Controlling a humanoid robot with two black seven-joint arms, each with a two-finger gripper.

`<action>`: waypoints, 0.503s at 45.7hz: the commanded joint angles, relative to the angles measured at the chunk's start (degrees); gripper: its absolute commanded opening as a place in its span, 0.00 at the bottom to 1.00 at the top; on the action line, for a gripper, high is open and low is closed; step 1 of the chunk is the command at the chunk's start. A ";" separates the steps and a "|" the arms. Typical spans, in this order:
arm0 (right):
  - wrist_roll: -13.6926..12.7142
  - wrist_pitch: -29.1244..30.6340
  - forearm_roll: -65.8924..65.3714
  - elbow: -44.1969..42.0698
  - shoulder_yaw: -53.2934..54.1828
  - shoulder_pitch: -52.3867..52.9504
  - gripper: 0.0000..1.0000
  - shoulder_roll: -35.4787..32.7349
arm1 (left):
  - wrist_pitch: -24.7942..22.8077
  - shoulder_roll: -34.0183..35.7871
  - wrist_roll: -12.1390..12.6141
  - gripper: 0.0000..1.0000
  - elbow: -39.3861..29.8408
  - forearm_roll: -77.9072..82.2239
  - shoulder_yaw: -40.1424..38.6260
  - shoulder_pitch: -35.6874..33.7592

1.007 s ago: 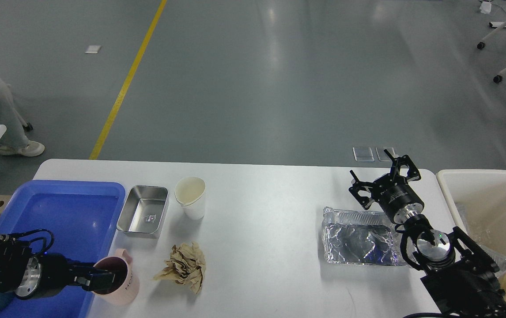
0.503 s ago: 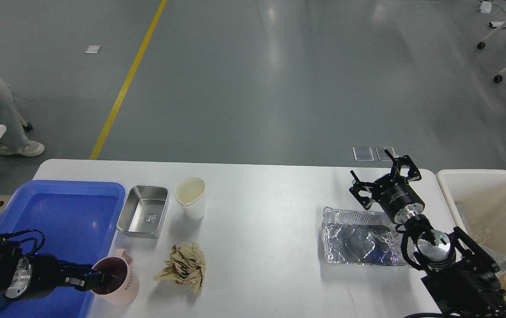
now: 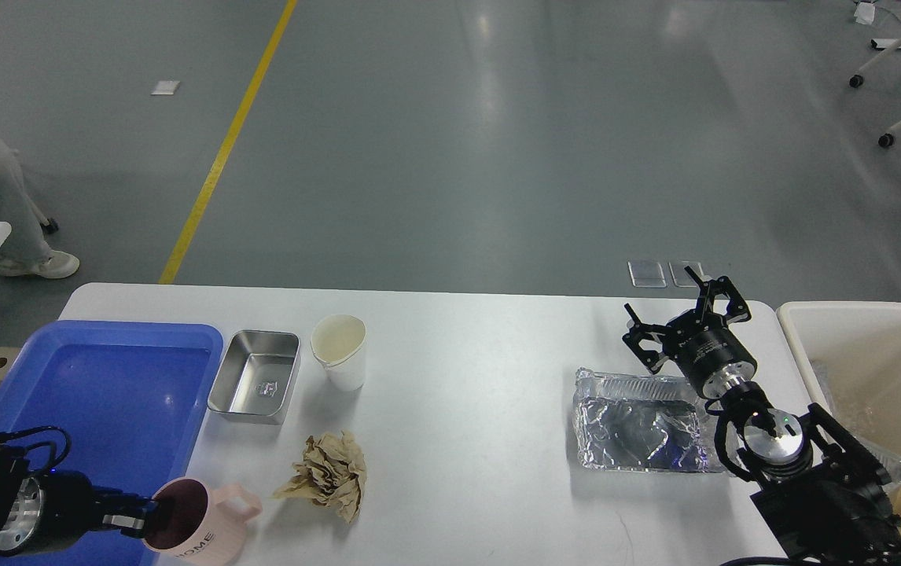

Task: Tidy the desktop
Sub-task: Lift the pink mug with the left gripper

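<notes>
Listing what lies on the desktop (image 3: 458, 377), the broad white top filling the near half of the view from the blue tray at the left to the cream-white bin at the right. Left near corner: blue tray (image 3: 73, 369), shallow, sitting on the desktop. Pink mug (image 3: 203, 527), tilted, lettered "HOME", handle pointing right, at the tray's near right corner; my left gripper (image 3: 136, 523) grips its rim, one finger inside the dark opening. Just right of the tray's far end: steel pan (image 3: 255, 376), rectangular, upright. Beside it to the right: white paper cup (image 3: 339, 351), upright, its rim dented. Near of the cup: crumpled brown paper (image 3: 326, 473), apart from the mug. Right half: foil tray (image 3: 639, 423), rectangular, wrinkled, lying flat, its right end hidden behind my right arm. My right gripper (image 3: 685, 316) hangs at the far side of the foil tray, fingers spread wide, holding nothing. Off the right edge of the desktop: cream-white bin (image 3: 851, 314), with clear plastic film showing inside.
</notes>
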 commanded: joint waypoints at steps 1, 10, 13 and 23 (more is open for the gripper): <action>0.00 0.00 0.01 0.00 0.00 0.00 1.00 -0.03 | 0.00 0.48 -0.11 0.00 -0.17 -0.08 -0.08 -0.17; 0.00 0.00 0.01 0.00 0.00 0.17 1.00 0.06 | -0.09 4.78 -0.64 0.00 -3.16 -0.52 -1.05 -1.57; 0.00 0.00 0.01 0.00 0.00 0.26 1.00 0.06 | -1.31 6.89 -0.90 0.00 -4.39 -0.87 -1.75 -4.29; 0.00 0.00 0.01 0.09 0.00 0.52 1.00 0.32 | -10.19 10.50 -1.08 0.01 -6.32 -7.81 -8.07 -10.45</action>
